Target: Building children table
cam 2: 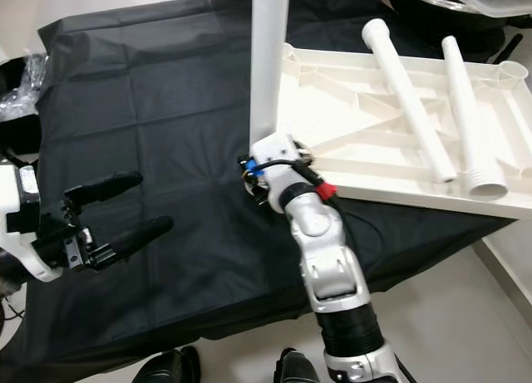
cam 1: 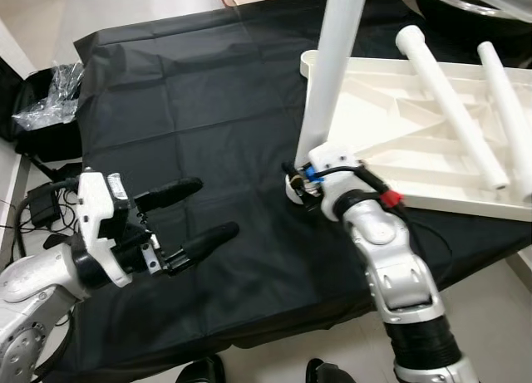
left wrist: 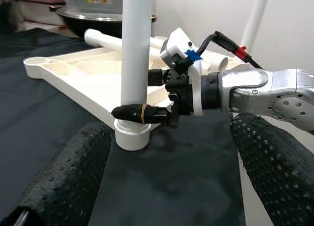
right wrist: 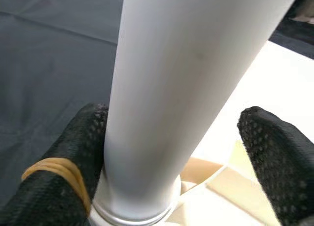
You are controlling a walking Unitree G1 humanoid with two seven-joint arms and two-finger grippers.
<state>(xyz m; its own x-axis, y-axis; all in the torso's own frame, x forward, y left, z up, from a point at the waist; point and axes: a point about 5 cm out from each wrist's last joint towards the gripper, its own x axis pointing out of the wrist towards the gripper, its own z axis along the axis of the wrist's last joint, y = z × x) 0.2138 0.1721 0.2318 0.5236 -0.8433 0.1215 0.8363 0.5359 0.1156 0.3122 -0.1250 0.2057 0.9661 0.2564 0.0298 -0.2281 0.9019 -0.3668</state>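
An upturned white plastic tabletop [cam 1: 391, 163] lies on a black cloth [cam 1: 191, 109]. One white leg [cam 1: 337, 67] stands upright in its near-left corner socket [left wrist: 131, 135]. Two more loose legs [cam 1: 449, 100] lie across the tabletop. My right gripper [cam 1: 298, 182] sits open around the base of the upright leg: in the right wrist view one finger [right wrist: 68, 157] touches the leg [right wrist: 171, 88] and the other [right wrist: 274, 152] stands apart from it. My left gripper [cam 1: 212, 207] hovers open over the cloth to the left, holding nothing and pointing toward the leg.
A crumpled clear plastic bag [cam 1: 50, 92] lies off the table's left side, with cables [cam 1: 41, 204] on the floor below it. A dark round pan [cam 1: 465, 1] sits beyond the tabletop. The cloth's front edge [cam 1: 274, 333] runs close to my body.
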